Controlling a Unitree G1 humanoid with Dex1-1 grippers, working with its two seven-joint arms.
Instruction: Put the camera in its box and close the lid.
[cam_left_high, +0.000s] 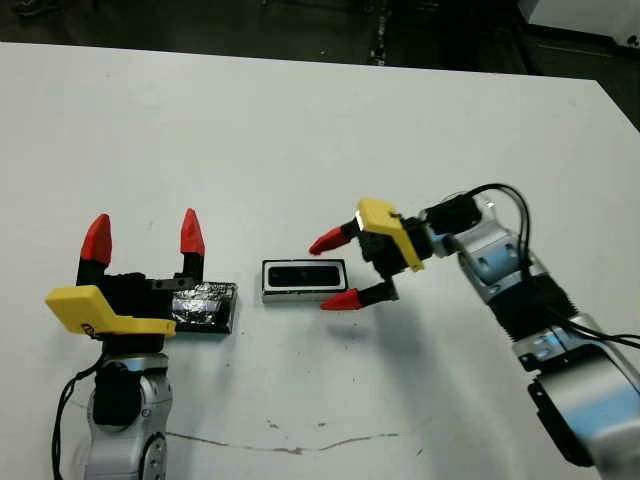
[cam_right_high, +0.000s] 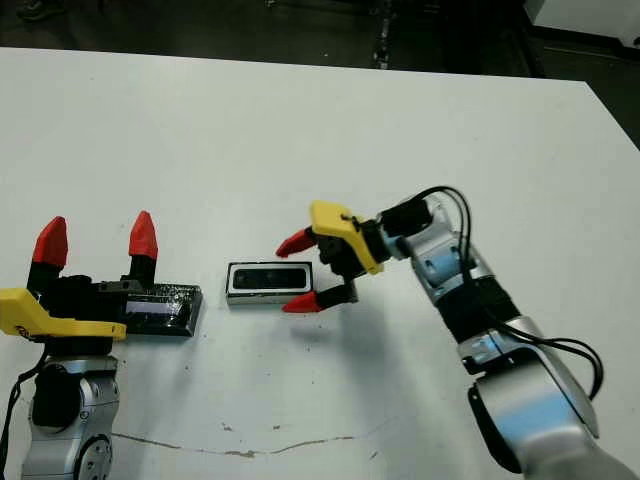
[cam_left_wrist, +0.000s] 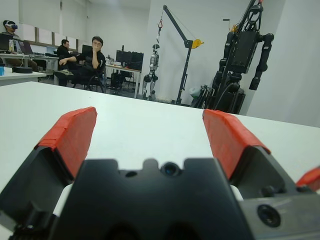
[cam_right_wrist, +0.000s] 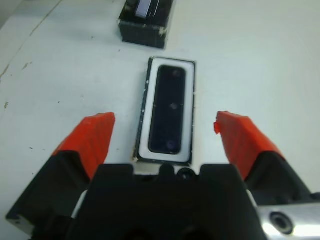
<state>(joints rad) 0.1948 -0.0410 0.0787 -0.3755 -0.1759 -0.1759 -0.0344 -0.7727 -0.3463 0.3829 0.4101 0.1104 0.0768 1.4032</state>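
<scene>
Camera is seated in the box at frame centre — first step judged done; lid lies lower left, not yet fitted; right gripper is spread wide at the box's end; left gripper is likewise spread, holding nothing — closing remains.

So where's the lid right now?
The lid lies flat on the table's left side, just left of the box, under the left end effector.

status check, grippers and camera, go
Both grippers open, left, right. Slim black camera inside white-walled box. Crinkly black lid off, beside left gripper.
</scene>
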